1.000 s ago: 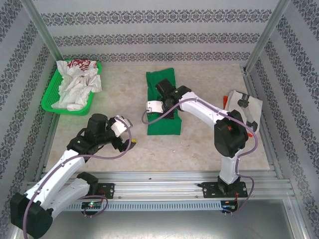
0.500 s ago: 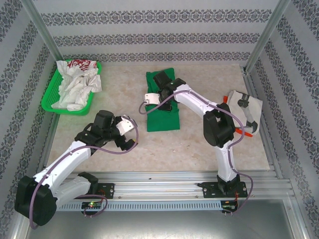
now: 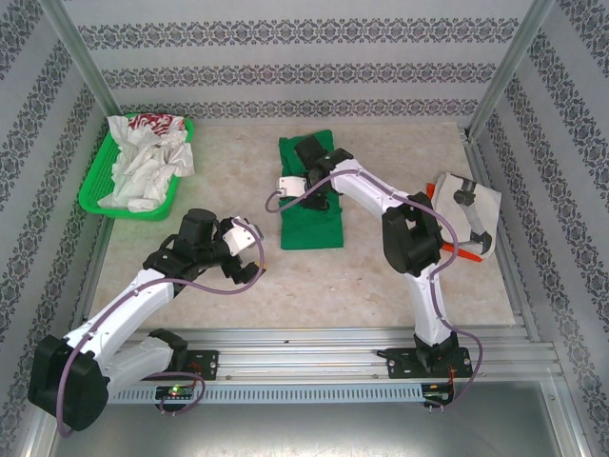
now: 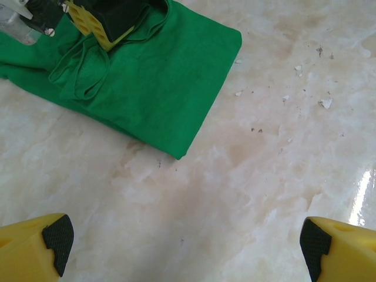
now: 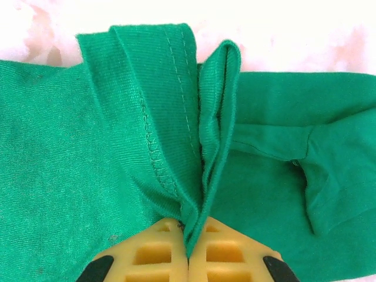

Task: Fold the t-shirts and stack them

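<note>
The green t-shirt [image 3: 314, 224] lies folded into a long strip at the table's middle back, its near corner [image 4: 176, 106] also in the left wrist view. My right gripper [image 3: 306, 181] is at its middle part, shut on a pinched-up fold of green cloth [image 5: 208, 176] with a stitched hem beside it. My left gripper [image 3: 243, 249] hovers over bare tabletop left of the shirt's near end, jaws wide open with nothing between the yellow fingertips [image 4: 35, 247]. Crumpled white t-shirts [image 3: 147, 167], one with red print [image 3: 152, 121], fill the green mesh basket [image 3: 95, 202].
A whitish folded cloth [image 3: 471, 200] with orange bits lies at the right edge near the frame post. Bare marble tabletop [image 3: 314, 281] spreads in front of the shirt. Patterned walls and metal rails enclose the table.
The right gripper has slid toward the back along the green shirt, holding the cloth. The left gripper swung a little right toward the shirt.
</note>
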{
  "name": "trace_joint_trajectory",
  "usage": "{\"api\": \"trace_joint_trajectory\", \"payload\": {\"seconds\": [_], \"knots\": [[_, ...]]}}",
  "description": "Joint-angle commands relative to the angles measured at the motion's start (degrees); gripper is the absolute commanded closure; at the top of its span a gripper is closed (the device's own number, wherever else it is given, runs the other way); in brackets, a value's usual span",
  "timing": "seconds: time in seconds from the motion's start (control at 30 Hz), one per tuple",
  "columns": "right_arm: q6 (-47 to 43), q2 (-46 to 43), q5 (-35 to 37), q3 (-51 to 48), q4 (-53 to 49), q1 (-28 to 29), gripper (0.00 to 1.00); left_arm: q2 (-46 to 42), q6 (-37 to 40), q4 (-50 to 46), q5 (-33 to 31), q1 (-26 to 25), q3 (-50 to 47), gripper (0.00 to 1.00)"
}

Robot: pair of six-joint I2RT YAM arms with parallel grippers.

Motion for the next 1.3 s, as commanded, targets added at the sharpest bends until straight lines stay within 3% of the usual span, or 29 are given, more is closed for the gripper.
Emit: {"api": "trace_joint_trajectory", "payload": {"seconds": [0.0, 0.37, 0.57, 0.67, 0.77, 0.9, 1.03, 1.17, 1.27], "knots": [[1.28, 1.76, -1.00, 1.60, 0.12, -0.72, 1.00, 0.16, -0.53, 2.65, 1.62, 0.74, 0.19, 0.00], [1.46, 3.78, -1.54, 1.82, 0.83, -0.90, 0.99, 2.12, -0.82, 4.15, 2.27, 0.79, 0.53, 0.00], [3.83, 1.76, 0.58, 0.14, 6.42, -1.31, 0.72, 3.60, -2.33, 6.48, 2.93, 0.72, 0.45, 0.00], [8.36, -1.35, 2.54, -2.70, 12.49, -2.11, 0.45, 5.17, -8.53, 12.20, 3.37, 0.76, 0.28, 0.00], [13.51, -6.21, 3.95, -8.29, 19.50, -2.39, 0.35, 8.67, -17.53, 17.79, 1.32, 0.73, 0.98, 0.00], [21.61, -12.94, 2.38, -18.39, 28.31, -2.31, 0.33, 14.18, -29.96, 21.45, -3.20, 0.75, 2.65, 0.00], [25.87, -17.21, -2.61, -26.39, 31.68, -2.10, 0.34, 18.88, -37.13, 23.17, -2.92, 0.82, 4.10, 0.00], [16.22, -19.27, -5.12, -31.18, 26.95, 0.22, 0.34, 18.49, -35.24, 23.53, -2.43, 0.98, 3.71, 0.00], [12.12, -21.01, -5.84, -33.85, 24.50, 1.96, 0.35, 15.26, -27.96, 18.04, 0.06, 2.25, 3.61, 0.00]]}}
